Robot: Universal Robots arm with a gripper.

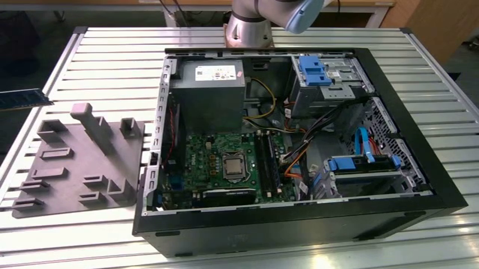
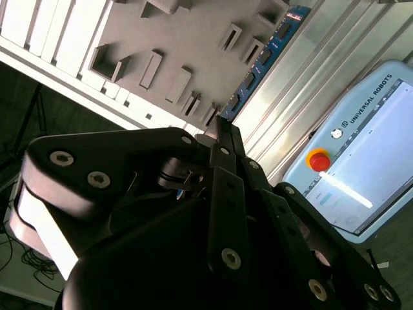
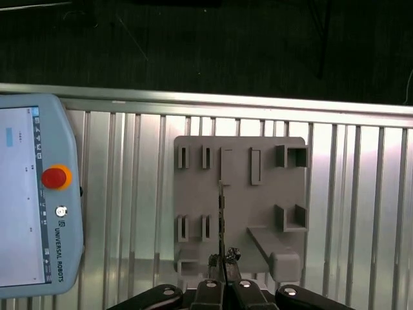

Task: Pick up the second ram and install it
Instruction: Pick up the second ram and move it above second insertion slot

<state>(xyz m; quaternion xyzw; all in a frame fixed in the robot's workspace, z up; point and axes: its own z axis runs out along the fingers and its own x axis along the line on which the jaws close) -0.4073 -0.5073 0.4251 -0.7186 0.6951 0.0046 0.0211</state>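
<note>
So the biggest thing is the slatted aluminium table [image 1: 112,61]. Most of the exterior view's right side of it is taken by an open black PC case [image 1: 299,227] lying on its side. The green motherboard [image 1: 206,162] faces up, with a grey power supply [image 1: 208,95] on the far side of it and blue drive caddies [image 1: 313,70] further right. Left of the case sits a grey fixture plate [image 1: 75,168] with raised pockets and one tall post. A pale blue teach pendant [image 3: 32,194] with a red stop button [image 3: 56,176] lies on the slats, well apart from the plate. It has dark lettering down its edge, and the power supply has a sticker I can't read. The black gripper [image 3: 222,259] has its fingertips pinched onto one end of the second ram [image 2: 261,61], which hangs in the air above the plate without touching it. It's a thin flat stick: blue-green board with a row of small black chips in the second wrist view, just a dark sliver edge-on in the first wrist view. There's also a dark stick [image 1: 22,99] poking in at the exterior view's left edge by the table rim, can't tell if it's the same one.
</note>
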